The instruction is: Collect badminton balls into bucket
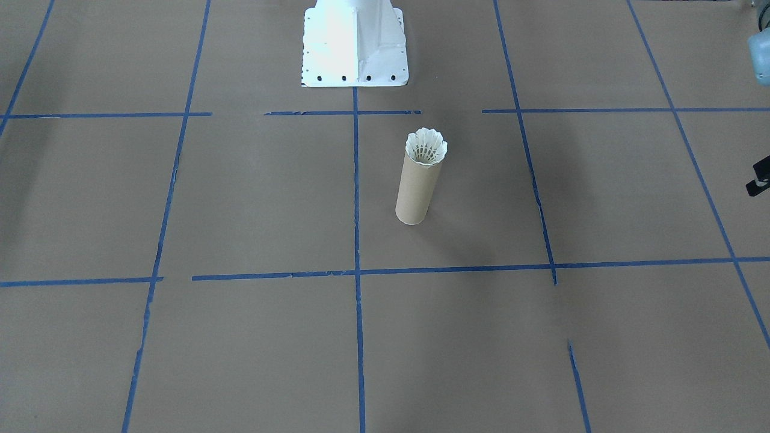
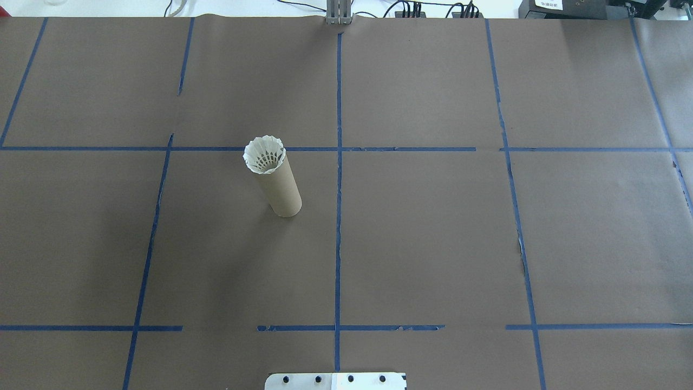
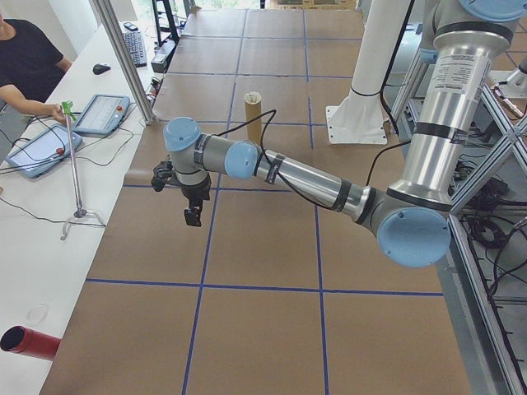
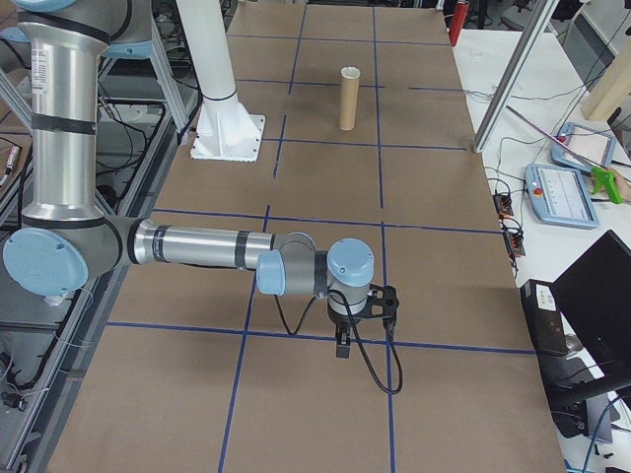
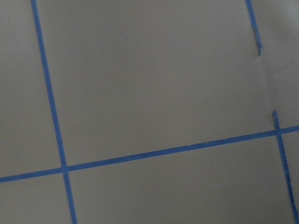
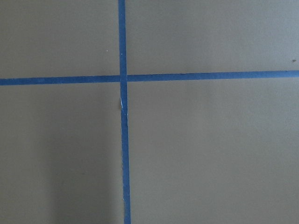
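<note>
Shuttlecock [image 2: 264, 154] sits in the mouth of the cardboard tube [image 2: 280, 188], feather skirt flaring out over the rim, cork end down inside & out of sight. Tube stands upright on the brown paper table [image 2: 433, 244], just left of center in the overhead view, right of center in the front-facing one, near the vertical blue tape line [image 2: 338, 216]. Nothing touching it.

Left gripper [image 3: 193, 216] hangs over the table at mid-left of the left side view, pointing down, well apart from the tube. It shows only in that side view and at the right edge of the front one, so can't tell if released or clenched. Right gripper [image 4: 341, 347] hangs low center in the right side view, far from the tube at top of frame; same there, can't tell.

Both wrist cams: just brown paper w/ blue tape crossings.

White robot base [image 1: 355, 42] at top center of front view. A person sits at a tablet [image 3: 103, 113], upper left of the left side view.
</note>
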You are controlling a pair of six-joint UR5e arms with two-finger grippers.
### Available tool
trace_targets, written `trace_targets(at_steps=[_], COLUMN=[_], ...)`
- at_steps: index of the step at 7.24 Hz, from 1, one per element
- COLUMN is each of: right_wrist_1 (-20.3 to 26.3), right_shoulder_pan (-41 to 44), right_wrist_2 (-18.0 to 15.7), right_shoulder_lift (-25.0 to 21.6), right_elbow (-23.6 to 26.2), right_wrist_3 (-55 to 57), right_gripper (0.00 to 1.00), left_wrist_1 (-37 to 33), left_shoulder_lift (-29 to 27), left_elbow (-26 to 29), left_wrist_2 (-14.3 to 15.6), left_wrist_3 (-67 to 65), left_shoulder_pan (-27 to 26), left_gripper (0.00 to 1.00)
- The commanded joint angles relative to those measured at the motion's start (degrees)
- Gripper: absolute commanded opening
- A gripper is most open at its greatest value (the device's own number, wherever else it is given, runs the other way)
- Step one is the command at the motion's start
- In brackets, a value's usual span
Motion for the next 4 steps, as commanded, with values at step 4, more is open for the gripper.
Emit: trace_targets(at_steps=[4], right_wrist_1=[0.00], right_shoulder_pan=[0.00], right_wrist_2=[0.00], right_shoulder_lift=[0.00], right_elbow=[0.00], right_wrist_3=[0.00], right_gripper=[1.00], left_wrist_1=[0.25], left_shoulder_lift=[4.61], left_elbow=[10.42], left_wrist_2=[1.81], left_wrist_3=[14.42], left_shoulder_pan=[-4.21], left_gripper=[1.00])
